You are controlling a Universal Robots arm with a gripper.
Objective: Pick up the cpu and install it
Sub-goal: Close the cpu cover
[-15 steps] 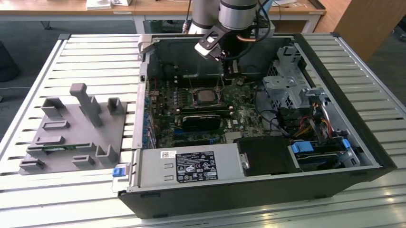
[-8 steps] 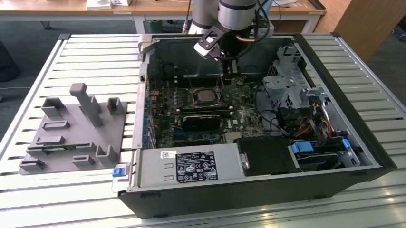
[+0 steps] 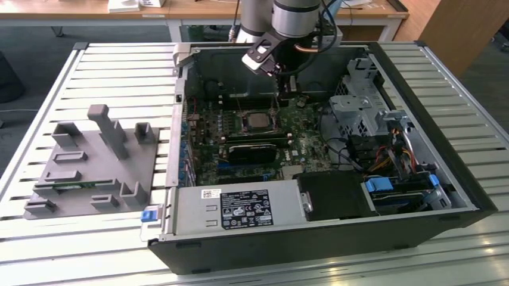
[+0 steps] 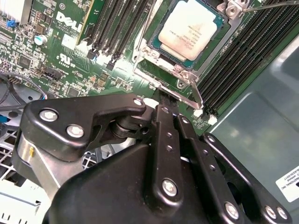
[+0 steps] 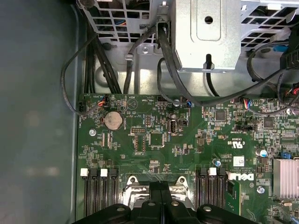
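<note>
**Cpu flat in its socket, jaws closed and empty**

The cpu lies flat with its metal top up, seated in the motherboard socket between two banks of memory slots. It is square, so it has no long axis, and its edges run parallel to those slots. The gripper hangs above the motherboard with its two fingers pressed together, gripping nothing. The cpu sits just beyond the fingertips, apart from them and not between them.

Slatted table carrying an open black case, with a grey moulded fixture beside it on the exterior view's left. Inside the case: green motherboard, labelled power supply, metal drive cage, coin battery.
</note>
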